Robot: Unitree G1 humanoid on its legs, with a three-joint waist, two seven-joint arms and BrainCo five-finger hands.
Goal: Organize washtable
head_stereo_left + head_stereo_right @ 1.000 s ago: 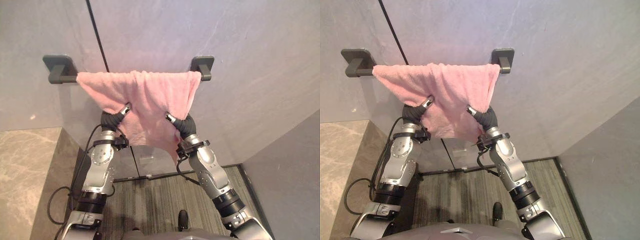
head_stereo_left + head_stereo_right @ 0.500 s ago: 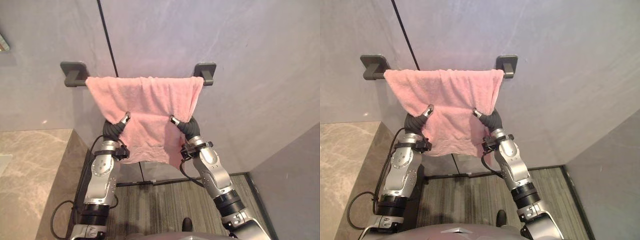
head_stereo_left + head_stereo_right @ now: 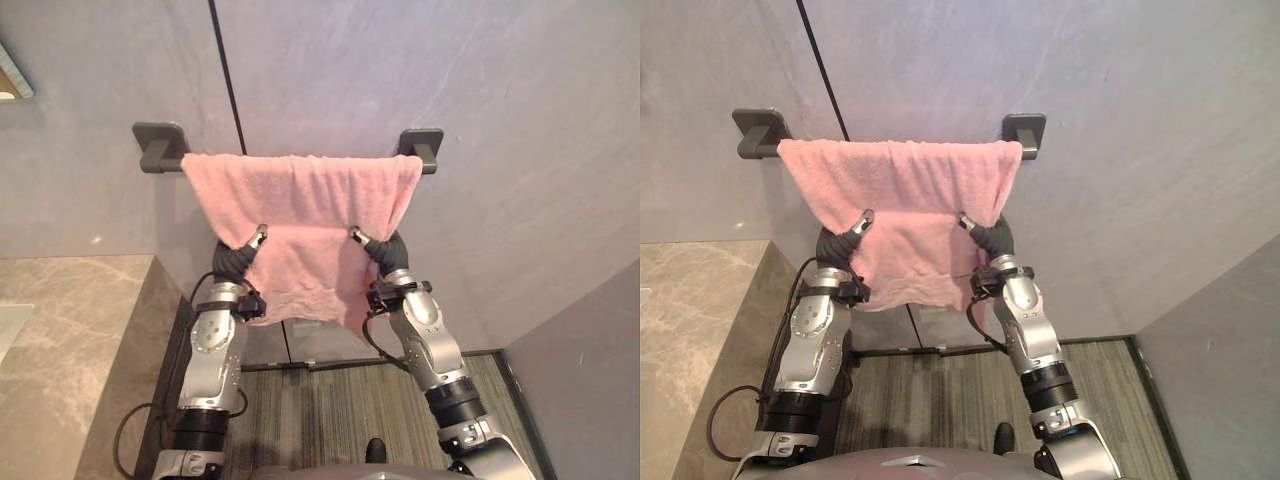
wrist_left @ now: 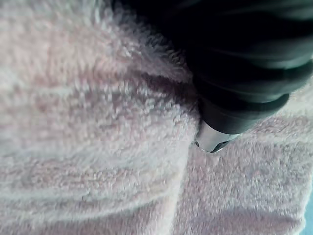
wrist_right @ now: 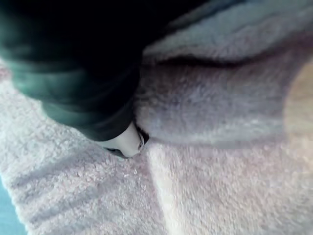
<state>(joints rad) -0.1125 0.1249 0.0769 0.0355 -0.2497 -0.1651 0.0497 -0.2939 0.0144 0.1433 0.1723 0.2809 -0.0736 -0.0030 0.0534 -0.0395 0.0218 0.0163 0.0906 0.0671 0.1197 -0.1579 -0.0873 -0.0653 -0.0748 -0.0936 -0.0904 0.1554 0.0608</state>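
Hanging over the wall rail (image 3: 158, 156): pink towel (image 3: 300, 195). Left hand (image 3: 243, 252) and right hand (image 3: 374, 247) reach under its fold; cannot tell whether either grips.

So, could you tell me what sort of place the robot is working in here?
Most likely a bathroom or washroom: a pink towel hangs over a dark wall-mounted towel bar on a grey stone-look wall, and a marble-look counter sits at the left.

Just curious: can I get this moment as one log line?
pink towel: draped over bar | left hand, right hand: tucked under its fold
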